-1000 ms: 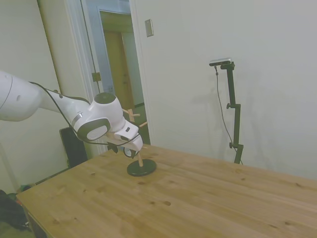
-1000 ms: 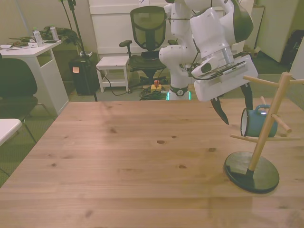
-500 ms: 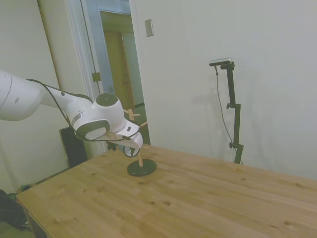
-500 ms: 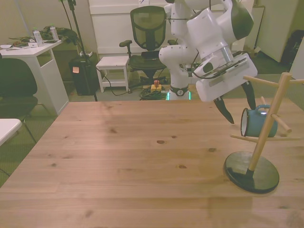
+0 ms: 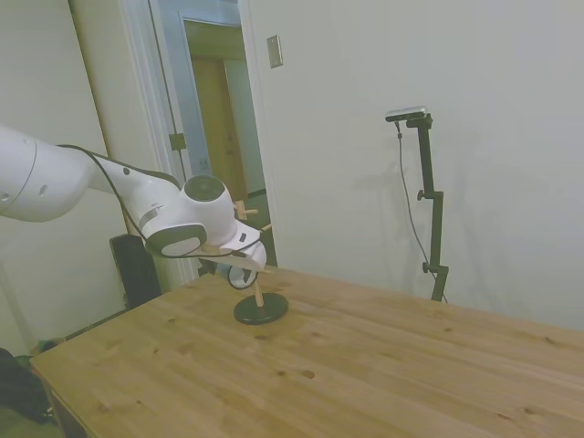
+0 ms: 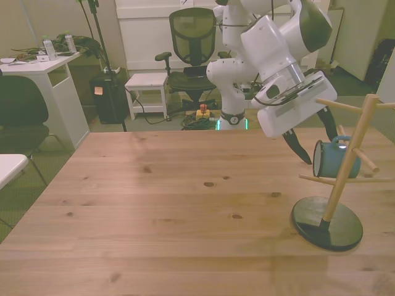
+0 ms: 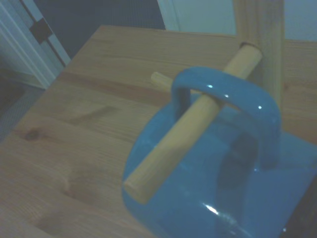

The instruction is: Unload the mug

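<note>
Closer to the mug than a second ago, the gripper has shifted toward the front view's right; its jaws stand wide, holding nothing; the small blue mug hangs by its handle on a peg of the wooden stand; grasping and lifting off remain undone.

A glossy blue mug, enamel-like with small bright highlights, hangs on a smooth, pale wooden peg. The stand is matt light wood on a smooth black round base. The tabletop is knotty pine planks with a soft sheen. The arm is smooth white plastic.
</note>
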Robot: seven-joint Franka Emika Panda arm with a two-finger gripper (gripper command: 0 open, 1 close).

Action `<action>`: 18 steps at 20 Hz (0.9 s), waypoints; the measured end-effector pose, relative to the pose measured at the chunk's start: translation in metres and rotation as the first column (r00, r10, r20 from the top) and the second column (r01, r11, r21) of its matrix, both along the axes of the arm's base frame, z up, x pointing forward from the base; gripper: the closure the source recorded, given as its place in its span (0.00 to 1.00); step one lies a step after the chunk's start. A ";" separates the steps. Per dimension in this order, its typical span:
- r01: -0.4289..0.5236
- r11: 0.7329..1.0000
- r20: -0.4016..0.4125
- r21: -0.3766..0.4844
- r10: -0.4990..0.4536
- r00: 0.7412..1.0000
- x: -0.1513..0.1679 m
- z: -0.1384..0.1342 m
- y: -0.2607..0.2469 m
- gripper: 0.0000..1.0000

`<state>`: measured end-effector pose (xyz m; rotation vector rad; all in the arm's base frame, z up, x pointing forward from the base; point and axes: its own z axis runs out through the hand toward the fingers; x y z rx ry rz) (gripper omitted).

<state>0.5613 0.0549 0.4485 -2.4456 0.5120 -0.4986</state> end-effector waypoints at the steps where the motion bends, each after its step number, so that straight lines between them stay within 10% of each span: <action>1: -0.006 1.000 0.004 0.001 0.006 1.000 0.000 0.000 0.001 0.00; 16: -0.073 0.996 0.084 0.057 0.068 0.994 0.005 -0.004 0.033 0.00; 17: -0.072 0.995 0.085 0.063 0.066 0.994 0.005 -0.006 0.032 1.00; 18: -0.069 0.995 0.087 0.068 0.063 0.994 0.005 -0.007 0.031 1.00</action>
